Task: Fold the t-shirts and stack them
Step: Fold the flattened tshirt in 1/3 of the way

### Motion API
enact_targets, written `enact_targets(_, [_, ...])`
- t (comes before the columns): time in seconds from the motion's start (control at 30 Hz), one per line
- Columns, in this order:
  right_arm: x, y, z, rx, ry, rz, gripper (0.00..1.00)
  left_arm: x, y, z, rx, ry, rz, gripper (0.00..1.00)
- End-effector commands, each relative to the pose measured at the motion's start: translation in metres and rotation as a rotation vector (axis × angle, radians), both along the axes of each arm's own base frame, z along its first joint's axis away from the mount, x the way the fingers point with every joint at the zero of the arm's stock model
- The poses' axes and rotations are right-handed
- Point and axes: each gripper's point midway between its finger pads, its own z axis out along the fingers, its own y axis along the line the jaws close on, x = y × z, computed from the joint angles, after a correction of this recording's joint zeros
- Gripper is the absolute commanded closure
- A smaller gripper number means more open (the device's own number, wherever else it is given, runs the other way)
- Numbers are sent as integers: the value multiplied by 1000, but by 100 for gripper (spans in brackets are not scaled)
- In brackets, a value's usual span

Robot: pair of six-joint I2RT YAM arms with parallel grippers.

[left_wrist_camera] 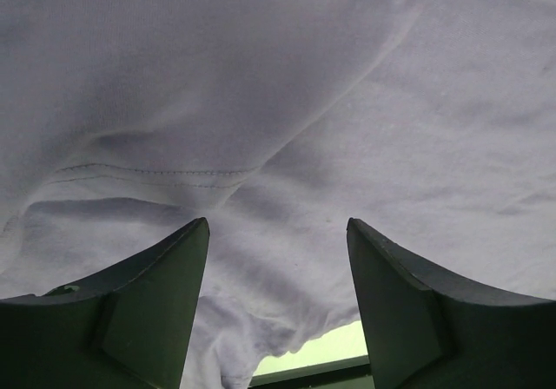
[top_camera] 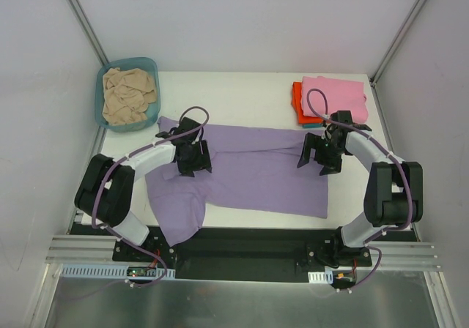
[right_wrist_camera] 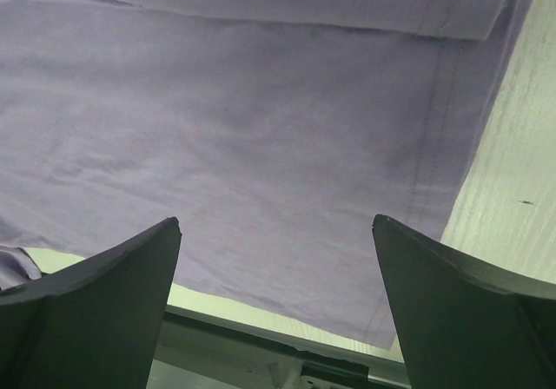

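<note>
A lavender-purple t-shirt [top_camera: 249, 170] lies spread across the middle of the table, its far edge folded over and one sleeve hanging toward the near left edge. My left gripper [top_camera: 194, 159] is open over the shirt's left part; the left wrist view shows the cloth [left_wrist_camera: 287, 128] between the spread fingers [left_wrist_camera: 156, 302]. My right gripper [top_camera: 320, 156] is open over the shirt's right end; the right wrist view shows the hem [right_wrist_camera: 261, 146] below it. A stack of folded shirts, pink [top_camera: 335, 95] on orange-red [top_camera: 297, 101] and teal, sits at the back right. A beige shirt [top_camera: 128, 97] lies crumpled in the basin.
A teal plastic basin [top_camera: 150, 66] stands at the back left corner. White walls close in the table on three sides. A black rail [top_camera: 242, 247] runs along the near edge by the arm bases.
</note>
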Motion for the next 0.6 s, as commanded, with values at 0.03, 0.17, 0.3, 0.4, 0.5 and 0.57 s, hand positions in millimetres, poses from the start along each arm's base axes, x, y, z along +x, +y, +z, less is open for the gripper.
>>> enact_targets(0.03, [8, -4, 16, -25, -52, 6, 3, 9, 5, -3, 46, -7, 39, 35])
enact_targets(0.17, [6, -3, 16, -18, -47, 14, 3, 21, 2, -2, 55, -19, 56, 41])
enact_targets(0.3, [5, -5, 16, -31, -46, 10, 3, 30, 0, -1, 56, -27, 68, 52])
enact_targets(0.4, [4, -6, 15, -36, -42, 9, 3, 36, -2, 6, 50, -52, 71, 52])
enact_targets(0.5, [5, -7, 14, -42, -42, 8, 3, 44, 3, 10, 82, -85, 83, 52])
enact_targets(0.57, [4, -8, 13, -47, -39, 5, 3, 51, 6, 12, 104, -102, 87, 52])
